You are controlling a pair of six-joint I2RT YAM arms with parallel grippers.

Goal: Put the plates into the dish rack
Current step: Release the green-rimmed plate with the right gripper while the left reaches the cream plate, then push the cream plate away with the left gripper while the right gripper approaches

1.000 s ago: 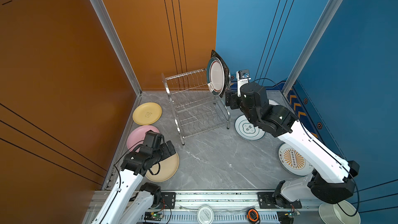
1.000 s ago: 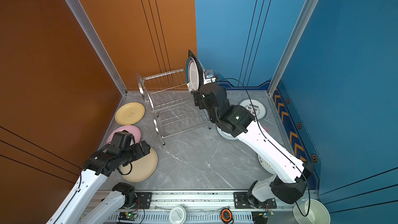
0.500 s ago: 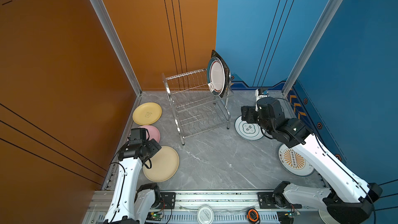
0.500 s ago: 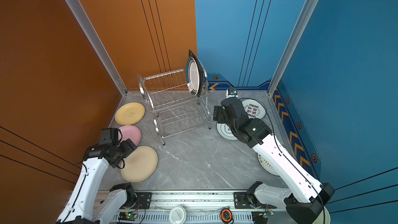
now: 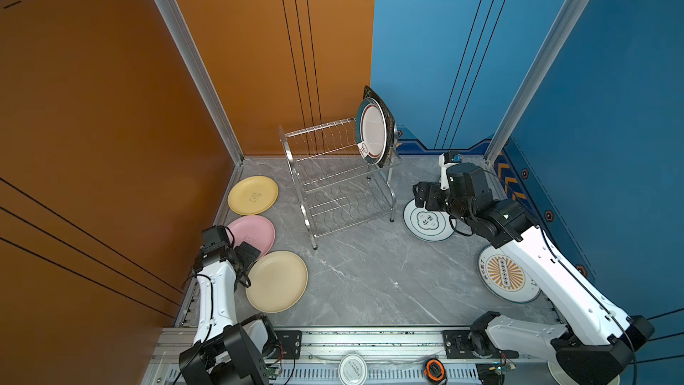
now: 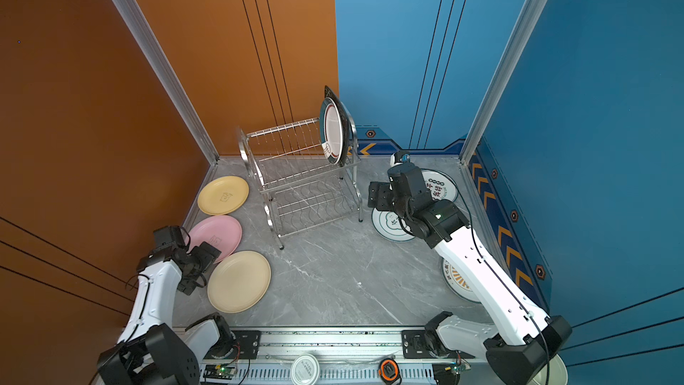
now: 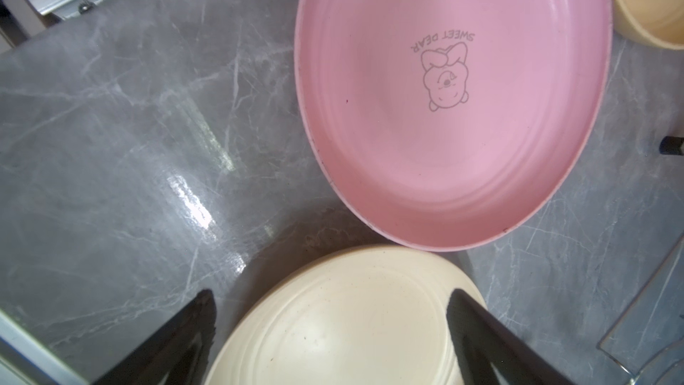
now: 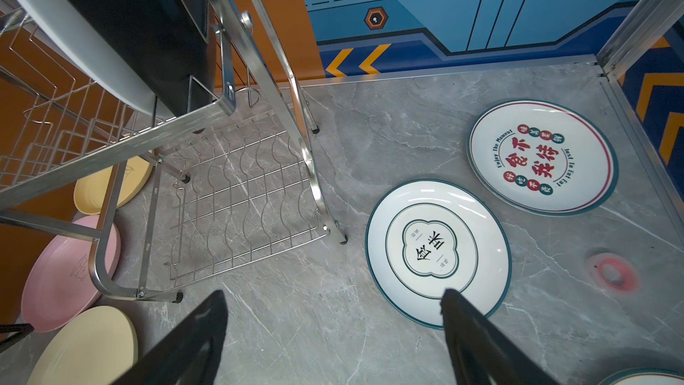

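The round yellow plate [image 5: 252, 195] and the round pink plate [image 7: 451, 105] each carry a thin dark line drawing. The round beige plate [image 5: 277, 281] is plain. The white green-rimmed emblem plate [image 8: 438, 251] shows a green quatrefoil, the white character plate [image 8: 540, 157] red and green lettering, and the white sunburst plate [image 5: 505, 275] orange rays.

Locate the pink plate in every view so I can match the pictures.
A top view: pink plate lies flat on the table, left of the dish rack.
A top view: between the yellow plate and the beige plate, at.
Left wrist: large and close.
Right wrist: partly behind the rack's lower frame.
Shared landmark: the beige plate beside it.
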